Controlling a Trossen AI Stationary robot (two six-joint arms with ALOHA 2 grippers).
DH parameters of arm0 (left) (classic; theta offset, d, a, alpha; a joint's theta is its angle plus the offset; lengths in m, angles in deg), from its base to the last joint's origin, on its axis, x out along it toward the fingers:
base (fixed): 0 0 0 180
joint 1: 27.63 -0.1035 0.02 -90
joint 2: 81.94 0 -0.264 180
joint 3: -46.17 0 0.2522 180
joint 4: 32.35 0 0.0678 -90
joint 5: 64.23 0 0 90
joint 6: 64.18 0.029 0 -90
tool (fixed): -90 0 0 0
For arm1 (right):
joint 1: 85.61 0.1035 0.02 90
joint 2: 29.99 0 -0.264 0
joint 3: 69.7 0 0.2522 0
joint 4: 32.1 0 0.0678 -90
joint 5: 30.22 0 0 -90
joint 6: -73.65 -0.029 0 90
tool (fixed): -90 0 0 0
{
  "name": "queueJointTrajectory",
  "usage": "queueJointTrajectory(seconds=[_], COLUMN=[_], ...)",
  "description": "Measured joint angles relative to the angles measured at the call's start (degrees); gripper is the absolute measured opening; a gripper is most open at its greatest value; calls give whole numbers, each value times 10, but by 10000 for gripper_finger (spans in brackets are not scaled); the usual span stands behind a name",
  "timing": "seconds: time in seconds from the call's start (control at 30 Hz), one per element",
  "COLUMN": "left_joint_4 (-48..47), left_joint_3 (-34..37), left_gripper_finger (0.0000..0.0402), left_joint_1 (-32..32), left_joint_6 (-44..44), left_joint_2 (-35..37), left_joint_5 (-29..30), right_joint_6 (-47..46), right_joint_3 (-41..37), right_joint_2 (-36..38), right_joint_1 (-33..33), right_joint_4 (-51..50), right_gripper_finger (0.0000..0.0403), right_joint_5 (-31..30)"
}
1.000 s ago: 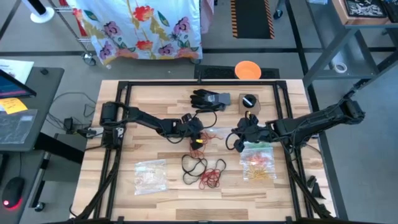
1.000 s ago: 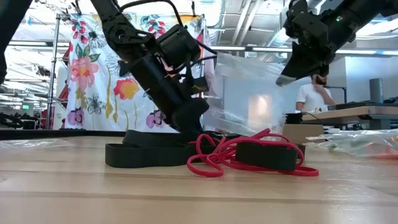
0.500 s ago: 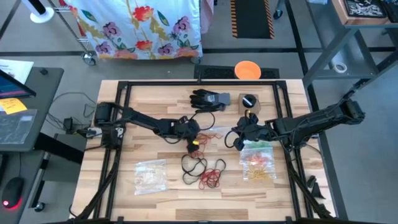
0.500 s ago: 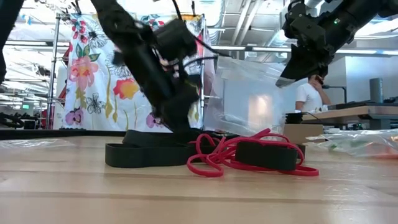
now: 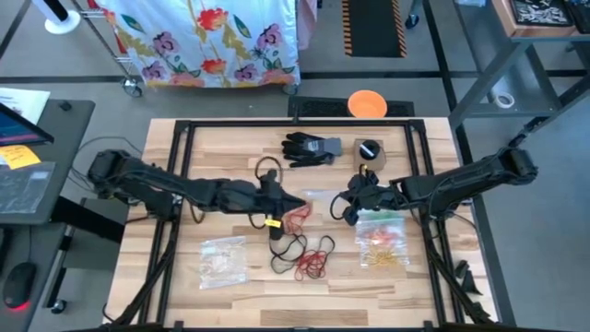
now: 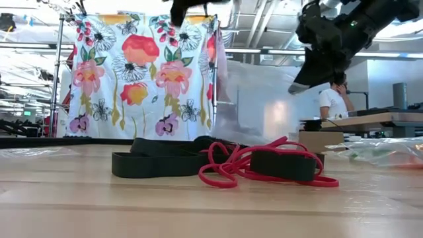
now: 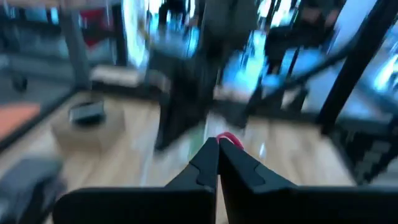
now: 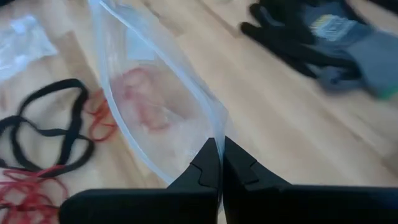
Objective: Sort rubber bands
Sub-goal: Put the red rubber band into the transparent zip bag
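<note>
My left gripper (image 7: 217, 147) is shut and raised above the table's middle (image 5: 286, 207), with a small red rubber band (image 7: 229, 140) at its tips. My right gripper (image 8: 217, 147) is shut on a clear plastic bag (image 8: 155, 93) with red bands showing inside it; the bag hangs in front of the left gripper (image 5: 318, 197). Loose black and red rubber bands (image 5: 300, 254) lie in a heap on the wood nearer the front edge (image 6: 225, 162). In the low view the left gripper (image 6: 192, 5) is nearly out of view at the top. My left gripper pinches a red band (image 5: 297, 214) at its fingertips, reaching nearly level from the table's left. The band is clear of the table; blur hides how it sits. My right gripper pinches the bag's upper edge (image 8: 216, 130) between its two fingers, slanting down from the table's right. The bag hangs below the fingers (image 6: 264, 99).
A black glove (image 5: 310, 148) and a small cardboard box (image 5: 370, 153) lie at the back. Two filled clear bags lie near the front, one left (image 5: 223, 261), one right (image 5: 383, 243). A black frame (image 5: 184, 138) borders the table.
My left gripper, which stood open with its fingers pointing down at the table beside the bag, has shut and risen well clear of the table, tipping up to nearly level. The right gripper and the bag kept still.
</note>
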Motion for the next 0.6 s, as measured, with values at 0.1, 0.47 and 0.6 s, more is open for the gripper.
queueJointTrajectory(seconds=[0.1, 0.47, 0.6], left_joint_4=[56, 74, 64], left_joint_3=[0, 0, 0], left_gripper_finger=[0, 0, 0], left_joint_1=[-4, -66, -74], left_joint_6=[23, 35, 21], left_joint_2=[2, -13, -12], left_joint_5=[0, -5, -5], right_joint_6=[8, 39, 39], right_joint_3=[0, 0, 0], right_joint_2=[-22, -48, -48], right_joint_1=[-4, -12, -12], right_joint_4=[52, 137, 139], right_gripper_finger=[0, 0, 0], right_joint_5=[10, 80, 80])
